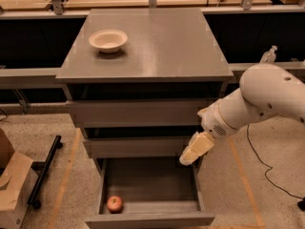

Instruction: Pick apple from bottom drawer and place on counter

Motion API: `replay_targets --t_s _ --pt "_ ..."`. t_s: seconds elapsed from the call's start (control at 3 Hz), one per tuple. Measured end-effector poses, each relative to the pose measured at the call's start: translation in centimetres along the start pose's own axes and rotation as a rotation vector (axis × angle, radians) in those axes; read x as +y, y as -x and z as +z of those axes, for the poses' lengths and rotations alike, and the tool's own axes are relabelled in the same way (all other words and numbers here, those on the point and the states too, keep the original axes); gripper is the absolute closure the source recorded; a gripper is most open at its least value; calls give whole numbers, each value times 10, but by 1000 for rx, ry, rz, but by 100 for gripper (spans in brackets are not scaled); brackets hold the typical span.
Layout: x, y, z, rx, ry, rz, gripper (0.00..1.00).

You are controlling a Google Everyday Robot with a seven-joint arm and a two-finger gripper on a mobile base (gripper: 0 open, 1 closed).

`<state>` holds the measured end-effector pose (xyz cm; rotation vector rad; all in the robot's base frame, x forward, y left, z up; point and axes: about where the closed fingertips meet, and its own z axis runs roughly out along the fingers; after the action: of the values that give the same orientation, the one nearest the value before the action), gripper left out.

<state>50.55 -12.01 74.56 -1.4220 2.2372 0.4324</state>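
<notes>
Grey steel-coloured panels make up the cabinet before us, and its bottom drawer (150,219) stands pulled out, which is why we can see the apple (114,203) at all. The apple rests on the drawer floor in the near corner, below the end effector (196,149) and well off to its left as we look, close against the front wall. The end effector hangs above the drawer's far right side, just in front of the middle drawer (138,147), tilted downward. We judge it sits there because the arm comes in from the right and must drop through the open top. It holds nothing; it is spread fully open.

Above the end effector and to its left, the desk (157,56) is mostly bare, with a white bowl (108,40) on its far left part, so room for the apple looks plentiful. In the way, we think, are the drawer's walls and the overhanging middle drawer. A cardboard box (12,185) and a black bar (45,168) lie on the floor far to the left, well apart from the reach.
</notes>
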Motion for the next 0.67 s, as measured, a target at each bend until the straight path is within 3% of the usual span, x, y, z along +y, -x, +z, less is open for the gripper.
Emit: replay_targets --t_s 0.67 --pt "-10 -19 111 28 -62 -9 0"
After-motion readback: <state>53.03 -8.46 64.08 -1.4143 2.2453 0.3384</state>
